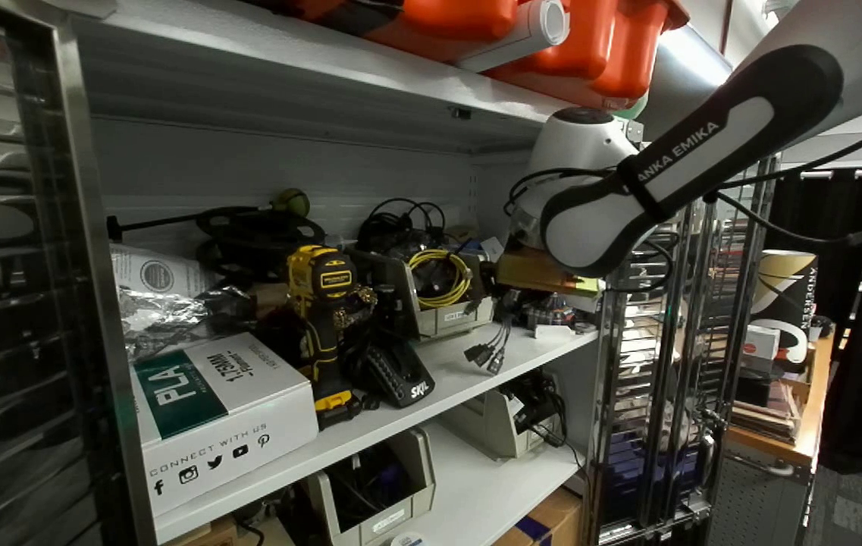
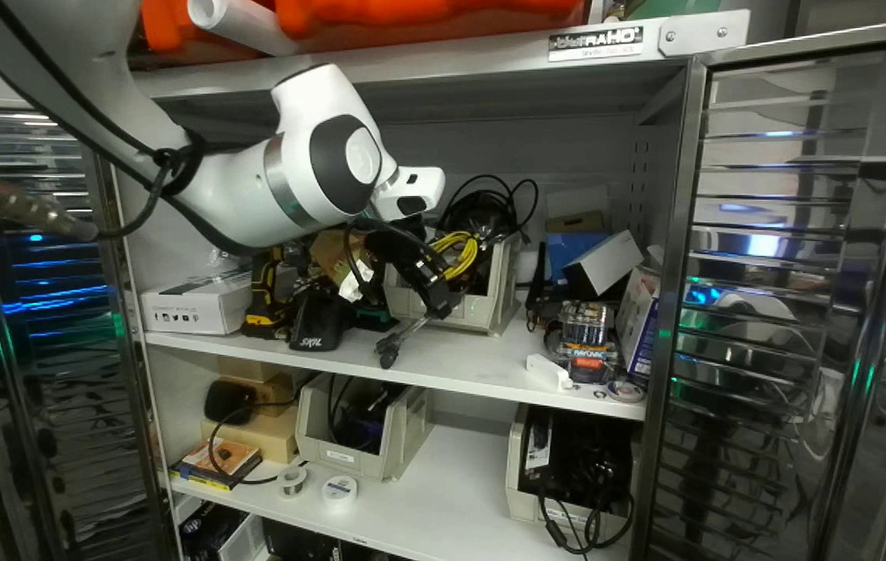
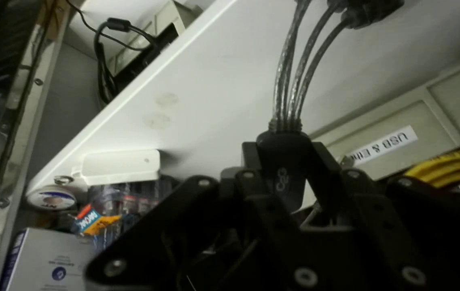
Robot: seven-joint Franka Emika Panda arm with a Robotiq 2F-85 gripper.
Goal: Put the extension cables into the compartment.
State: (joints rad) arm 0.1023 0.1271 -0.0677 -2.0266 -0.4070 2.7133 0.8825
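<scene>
Black plastic fills the gap between my fingers (image 3: 327, 174), both pressed against the block (image 3: 284, 155) of the extension cables (image 3: 282, 165); grey cords (image 3: 289, 93) and dark plugs (image 3: 369, 13) hang from it over the white shelf board (image 3: 205, 93) of the compartment (image 2: 598, 148), near the bin (image 2: 483, 313) holding yellow cable (image 3: 452, 163)

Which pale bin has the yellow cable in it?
The highest pale bin, level with the drill; the two lower bins show no yellow.
</scene>
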